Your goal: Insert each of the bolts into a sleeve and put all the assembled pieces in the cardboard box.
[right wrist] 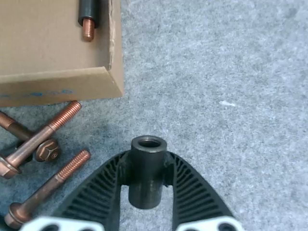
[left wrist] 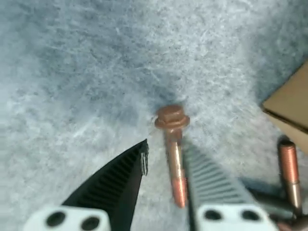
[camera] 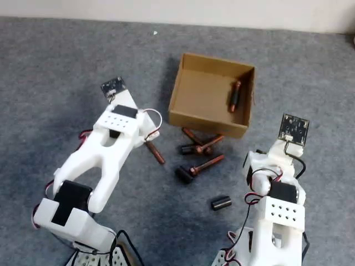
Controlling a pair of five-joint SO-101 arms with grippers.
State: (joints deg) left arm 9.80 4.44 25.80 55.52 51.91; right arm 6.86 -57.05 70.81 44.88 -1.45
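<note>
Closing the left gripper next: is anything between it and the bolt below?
Nothing visible. The bolt lies on the carpet between the open fingers of the left gripper, apart from the other bolts.

My cardboard box sits open, one sleeved bolt lying along its three o'clock wall. At its six o'clock, copper bolts and black sleeves tangle together, a loose sleeve farther out. A bare bolt lies between my left gripper fingers; my right gripper clamps a dark sleeve.
</note>
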